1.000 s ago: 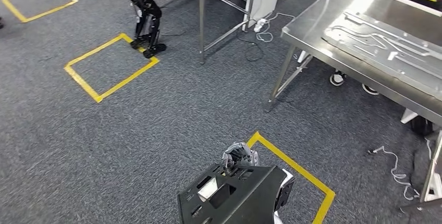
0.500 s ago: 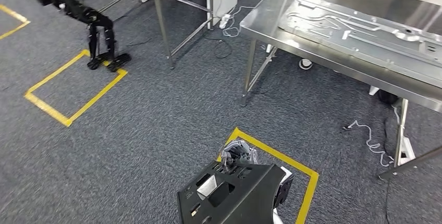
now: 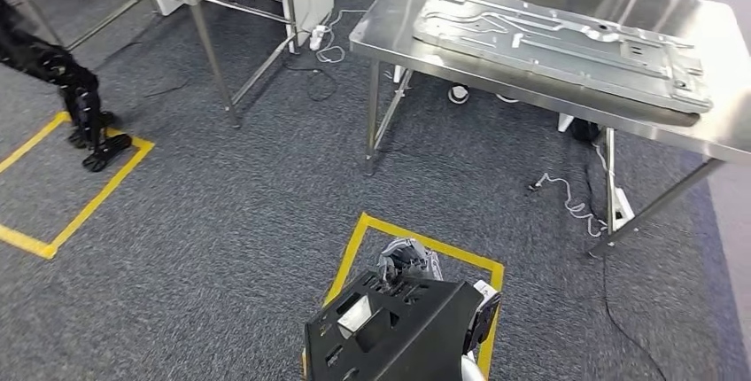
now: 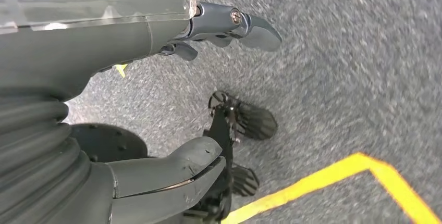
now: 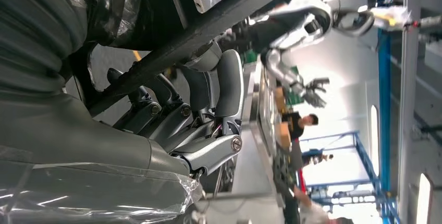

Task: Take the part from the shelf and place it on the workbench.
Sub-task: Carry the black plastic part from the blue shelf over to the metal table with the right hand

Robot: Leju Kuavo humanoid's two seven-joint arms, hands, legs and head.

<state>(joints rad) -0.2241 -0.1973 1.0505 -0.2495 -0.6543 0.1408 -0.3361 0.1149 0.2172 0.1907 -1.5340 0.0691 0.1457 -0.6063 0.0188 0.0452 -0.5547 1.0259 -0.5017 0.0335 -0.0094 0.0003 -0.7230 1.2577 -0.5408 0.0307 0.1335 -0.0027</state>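
I was in the carrying step: the black part [image 3: 390, 328] sat at the bottom centre of the head view, in front of my body, and my right hand [image 3: 409, 261] gripped it at its far edge, where my fingers [image 5: 172, 117] wrapped a dark bar of it in the right wrist view. My left hand [image 4: 156, 104] hung over the grey carpet in the left wrist view, thumb and fingers apart with nothing between them. The steel workbench [image 3: 744, 128] stood in the upper right of the head view, well apart from me, with a large flat metal plate [image 3: 567, 40] lying across most of its top. A yellow taped square [image 3: 354, 248] lay on the floor just under the part. By my judgement the part was off the shelf but not yet delivered; the next move called for walking up to the workbench and lifting the part over its edge onto a bare stretch of steel beside the plate.
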